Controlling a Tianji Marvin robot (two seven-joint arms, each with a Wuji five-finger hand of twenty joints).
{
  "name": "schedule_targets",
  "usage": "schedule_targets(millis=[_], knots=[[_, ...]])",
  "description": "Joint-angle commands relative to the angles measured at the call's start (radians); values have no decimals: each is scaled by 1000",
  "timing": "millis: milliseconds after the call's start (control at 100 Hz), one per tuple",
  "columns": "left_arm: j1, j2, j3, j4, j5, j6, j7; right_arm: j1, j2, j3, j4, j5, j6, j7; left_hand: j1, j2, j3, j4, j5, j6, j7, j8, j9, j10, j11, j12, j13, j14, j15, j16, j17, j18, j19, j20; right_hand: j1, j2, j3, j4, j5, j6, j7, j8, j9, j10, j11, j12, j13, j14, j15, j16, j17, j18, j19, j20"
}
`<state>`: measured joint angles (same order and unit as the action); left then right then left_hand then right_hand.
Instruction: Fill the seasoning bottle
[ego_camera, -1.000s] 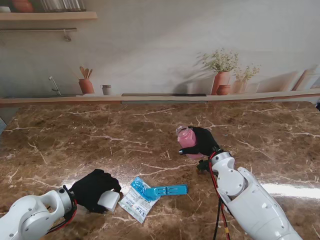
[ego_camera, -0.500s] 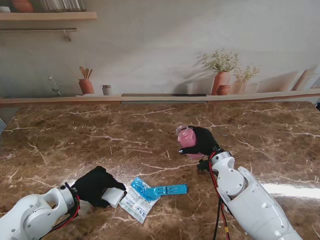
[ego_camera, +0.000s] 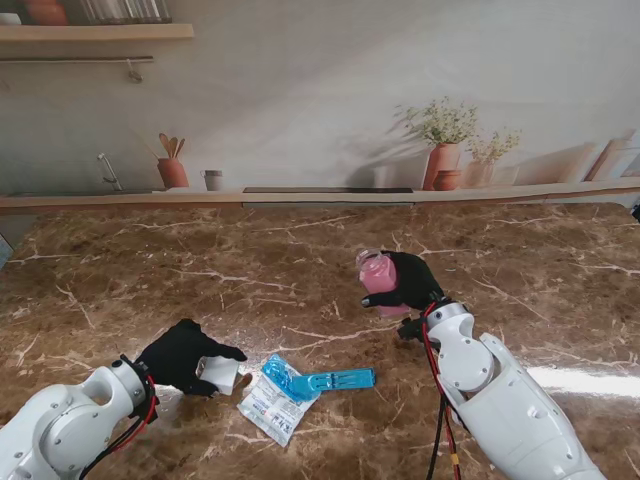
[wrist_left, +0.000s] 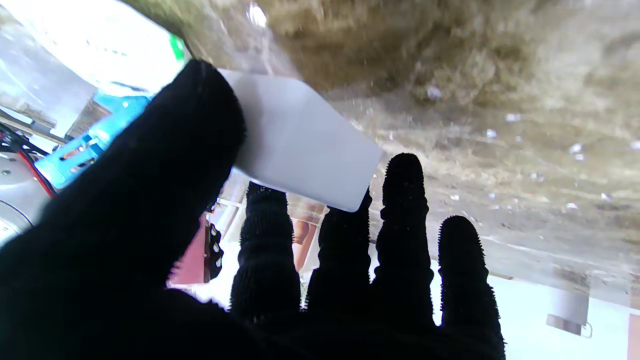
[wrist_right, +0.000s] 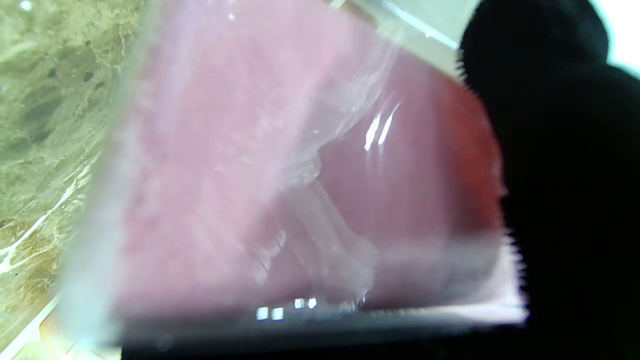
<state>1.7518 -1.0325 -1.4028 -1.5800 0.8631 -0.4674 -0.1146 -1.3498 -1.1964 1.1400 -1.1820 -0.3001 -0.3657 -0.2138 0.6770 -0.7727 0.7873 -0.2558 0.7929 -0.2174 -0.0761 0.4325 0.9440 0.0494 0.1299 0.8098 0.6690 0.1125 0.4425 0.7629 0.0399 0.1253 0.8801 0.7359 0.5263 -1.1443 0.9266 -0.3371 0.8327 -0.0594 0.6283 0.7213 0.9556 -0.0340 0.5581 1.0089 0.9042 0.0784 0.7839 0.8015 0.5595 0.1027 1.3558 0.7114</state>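
So the robot's right hand (ego_camera: 405, 282), in a black knit glove, has its fingers wrapped around a see-through pink glass seasoning bottle (ego_camera: 376, 274) that looks empty. The bottle sits toward the right of the brown marble-look table (ego_camera: 300, 270), tilted a bit with its open mouth leaning left. Can't tell whether its base touches the table. From the right wrist camera it's basically all pink glass (wrist_right: 280, 175) filling the frame, pretty blurry, with one gloved finger (wrist_right: 560, 190) pressed along its side.

The left hand (ego_camera: 185, 355), same black glove, is down at the near left and is gripping a small white cap-like piece (ego_camera: 218, 373). In the left wrist view you can see the white piece (wrist_left: 305, 145) pinched between the thumb (wrist_left: 165, 165) and the fingertips (wrist_left: 345, 235), with the other fingers sticking out loosely past it. Honestly can't say for sure what that white thing is, lid or cup, it's just a plain white shape.

Just to the right of that hand, lying flat on the table, there's a blue and white plastic refill pouch (ego_camera: 270, 400) with a bright blue plastic clip (ego_camera: 340, 380) lying across its top end. The pouch is near the left hand but not touching it, and well apart from the bottle.
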Motion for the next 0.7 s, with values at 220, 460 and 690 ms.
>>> schedule_targets(millis=[220, 460, 690], knots=[[-50, -11, -11, -83, -83, 60, -32, -21, 6, 22, -23, -18, 18, 6, 94, 107, 80, 28, 45, -35, 1076, -14, 193, -120, 118, 57, 56, 28, 43, 21, 4, 34, 34, 7, 324, 366, 363, 71, 185, -203, 163, 28, 50, -128, 102, 27, 59, -104, 196, 79, 14, -34, 15, 43], [-132, -33, 62, -131, -188, 139, 0, -42, 10, 30, -67, -45, 39, -5, 97, 107, 76, 30, 47, -29, 1074, -13, 201, -109, 119, 59, 66, 32, 52, 28, 13, 41, 46, 15, 325, 368, 362, 72, 186, -202, 167, 25, 51, -128, 105, 28, 60, -103, 201, 80, 14, -37, 14, 47], [-234, -58, 180, -136, -300, 217, 48, -57, 11, 28, -92, -52, 43, -10, 100, 103, 79, 32, 53, -26, 1074, -12, 214, -104, 119, 56, 76, 37, 58, 34, 19, 44, 55, 24, 324, 368, 360, 72, 185, -203, 170, 23, 50, -128, 106, 28, 61, -105, 204, 80, 14, -37, 15, 50]])
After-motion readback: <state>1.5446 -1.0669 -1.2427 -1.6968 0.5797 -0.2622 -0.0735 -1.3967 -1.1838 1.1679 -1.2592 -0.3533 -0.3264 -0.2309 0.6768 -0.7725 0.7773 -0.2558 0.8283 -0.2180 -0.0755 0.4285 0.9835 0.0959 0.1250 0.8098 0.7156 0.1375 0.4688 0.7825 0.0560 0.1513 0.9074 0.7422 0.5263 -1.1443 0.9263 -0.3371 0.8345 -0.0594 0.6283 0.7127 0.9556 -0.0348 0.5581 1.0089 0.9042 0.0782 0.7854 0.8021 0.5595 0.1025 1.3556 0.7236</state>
